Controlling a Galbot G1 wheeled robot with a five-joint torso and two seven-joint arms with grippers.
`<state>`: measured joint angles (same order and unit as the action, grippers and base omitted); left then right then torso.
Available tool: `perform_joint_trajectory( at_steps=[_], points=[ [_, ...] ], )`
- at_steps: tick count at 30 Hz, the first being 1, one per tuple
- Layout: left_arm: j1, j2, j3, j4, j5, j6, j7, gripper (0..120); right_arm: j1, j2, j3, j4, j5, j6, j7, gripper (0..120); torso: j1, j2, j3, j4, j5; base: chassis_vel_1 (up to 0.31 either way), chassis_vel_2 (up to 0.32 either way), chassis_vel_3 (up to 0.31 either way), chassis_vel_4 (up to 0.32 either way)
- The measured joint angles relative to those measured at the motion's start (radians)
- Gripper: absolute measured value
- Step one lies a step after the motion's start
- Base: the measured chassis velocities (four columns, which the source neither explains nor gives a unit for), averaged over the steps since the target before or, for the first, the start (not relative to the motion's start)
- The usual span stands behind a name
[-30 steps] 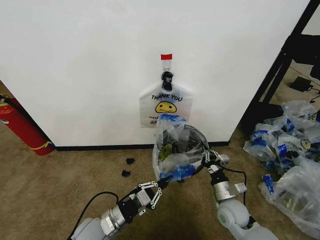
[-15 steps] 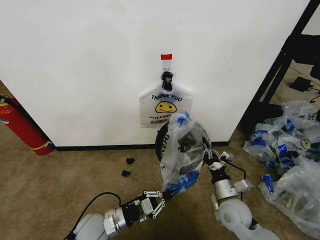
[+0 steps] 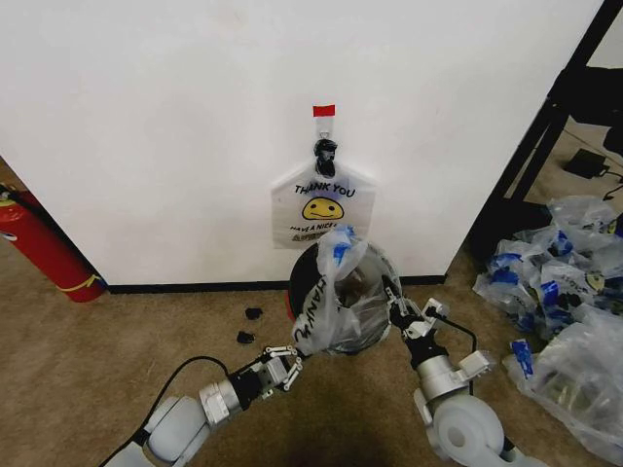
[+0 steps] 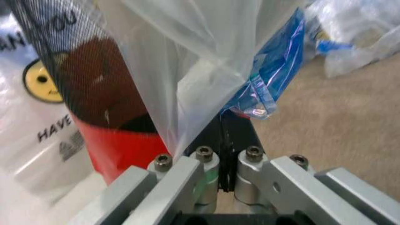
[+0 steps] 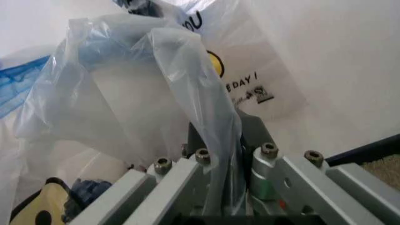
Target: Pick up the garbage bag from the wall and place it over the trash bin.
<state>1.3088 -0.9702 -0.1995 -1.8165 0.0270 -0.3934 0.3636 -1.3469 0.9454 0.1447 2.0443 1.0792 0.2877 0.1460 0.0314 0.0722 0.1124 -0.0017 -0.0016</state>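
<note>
I am pinching the garbage bag (image 3: 341, 297) at both sides — my left gripper (image 3: 295, 354) is clamping its lower left edge, my right gripper (image 3: 394, 309) is clamping its right edge. The bag is hanging stretched between them over the trash bin (image 3: 304, 282), which is standing at the wall (image 3: 175, 126) below the "THANK YOU" bag (image 3: 321, 204).

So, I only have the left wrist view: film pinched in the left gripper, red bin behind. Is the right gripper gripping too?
Observer: Yes, the right gripper is shut on the garbage bag at its other side.
Operator: Is the bin covered?
Observer: Partly. In the head view the bag drapes across the trash bin, whose black rim is bare near the left gripper.
Operator: Anything on the wall?
Observer: A white THANK YOU bag hangs under red tape.
</note>
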Motion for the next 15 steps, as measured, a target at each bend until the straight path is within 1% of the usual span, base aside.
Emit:
perform_joint_trajectory(
  at_steps=[5,9,13,15],
  points=[
    [0.001,0.005,-0.014,0.017,0.011,0.013,-0.009,0,0.006,-0.011,0.000,0.011,0.003,-0.015,0.014,1,0.000,0.000,0.000,0.0002,-0.0002,0.000,0.000,0.000,0.000],
    [0.003,0.008,-0.015,0.016,0.000,0.000,0.012,0,0.008,-0.012,0.004,0.004,-0.007,-0.015,0.013,1,0.000,0.000,0.000,0.0002,-0.0003,0.000,0.000,0.000,0.000],
    [0.004,0.011,-0.015,0.015,-0.019,-0.033,0.066,0,0.015,-0.001,0.008,-0.017,-0.028,-0.008,0.006,1,0.000,0.000,0.000,0.0001,-0.0002,0.000,0.000,0.000,0.000],
    [0.004,0.012,-0.025,0.020,-0.003,-0.058,0.100,6,0.023,0.005,0.011,-0.033,-0.038,0.000,0.007,1,0.000,0.000,0.000,0.0001,-0.0003,0.000,0.000,0.000,0.000]
  ],
)
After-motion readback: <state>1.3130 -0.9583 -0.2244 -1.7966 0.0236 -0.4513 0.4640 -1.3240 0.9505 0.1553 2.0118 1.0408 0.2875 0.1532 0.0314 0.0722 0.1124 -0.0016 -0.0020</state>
